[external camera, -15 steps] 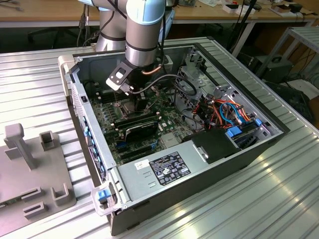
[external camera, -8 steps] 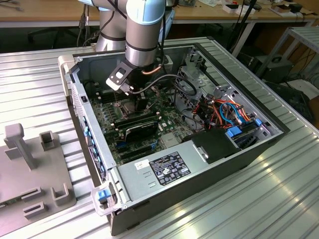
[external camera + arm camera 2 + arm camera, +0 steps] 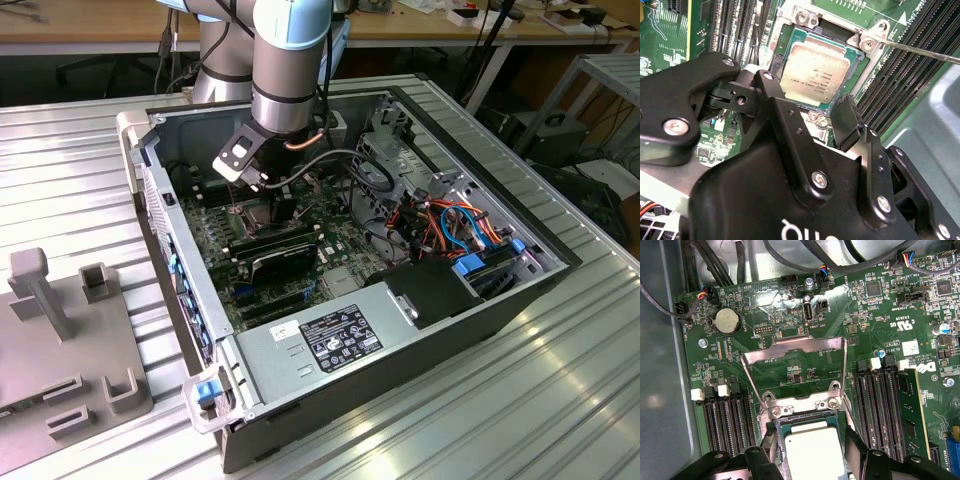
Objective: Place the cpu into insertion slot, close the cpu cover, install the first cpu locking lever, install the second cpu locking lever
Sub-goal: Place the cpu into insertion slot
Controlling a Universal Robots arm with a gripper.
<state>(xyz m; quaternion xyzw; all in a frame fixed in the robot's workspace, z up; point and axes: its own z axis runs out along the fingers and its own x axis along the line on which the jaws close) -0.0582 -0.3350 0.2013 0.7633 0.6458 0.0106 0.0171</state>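
The black claw (image 3: 802, 92) is hanging released over the cpu (image 3: 815, 70), a flat dull-silver square lying in the dark insertion slot (image 3: 832, 36). The thin shiny cpu cover (image 3: 805, 341) is lying flipped open. In the exterior view, the claw is hovering at 11 o'clock from the grey power box (image 3: 335, 335).

1. A silver-grey cylindrical metal arm (image 3: 285, 95) carries pale blue joint caps (image 3: 300, 22).
2. A black looped cable (image 3: 335, 157) and a short copper-coloured cable (image 3: 300, 143) run at its wrist.
3. The matte black linked-bar gripper (image 3: 804, 99) has silver screws (image 3: 820, 179) and white lettering (image 3: 795, 231).
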